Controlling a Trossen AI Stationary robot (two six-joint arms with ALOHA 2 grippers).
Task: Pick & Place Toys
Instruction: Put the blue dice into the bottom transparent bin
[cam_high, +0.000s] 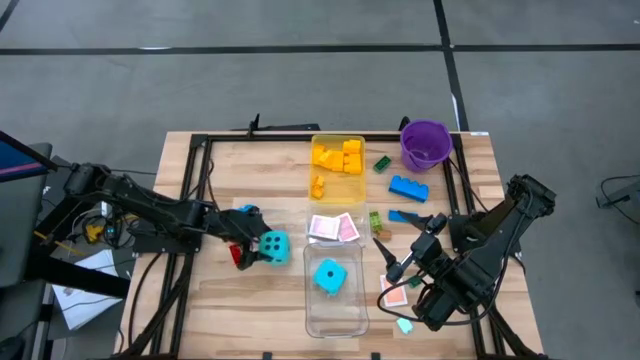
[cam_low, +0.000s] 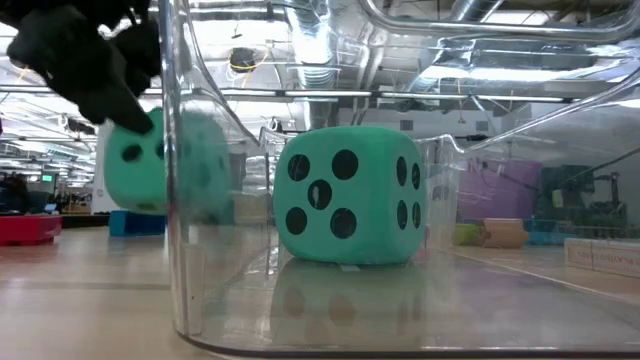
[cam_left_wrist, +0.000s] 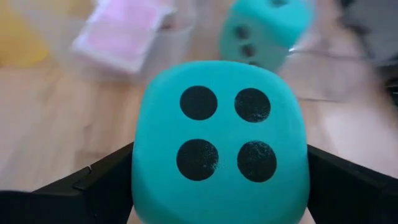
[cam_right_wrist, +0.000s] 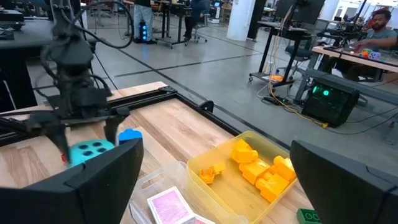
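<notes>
The left gripper (cam_high: 262, 249) holds 1 cyan die (cam_high: 274, 247) between its fingers (cam_left_wrist: 93, 183), the face with 4 black dots toward the wrist camera. In the low view this die (cam_low: 135, 165) hangs above the bench (cam_high: 240, 170), just beside the clear tray (cam_high: 335, 315). A second die (cam_high: 331, 277) sits inside that tray. Pink-backed cards (cam_high: 333, 228) lie in the tray next to it, and yellow bricks (cam_high: 340, 157) fill the yellow tray (cam_high: 337, 138). A blue brick (cam_high: 408, 187) and a green brick (cam_high: 382, 163) lie near the purple bucket (cam_high: 425, 145). The right gripper (cam_high: 392, 258) waits over the bench's right side, its fingers (cam_right_wrist: 106, 171) spread wide and holding nothing.
</notes>
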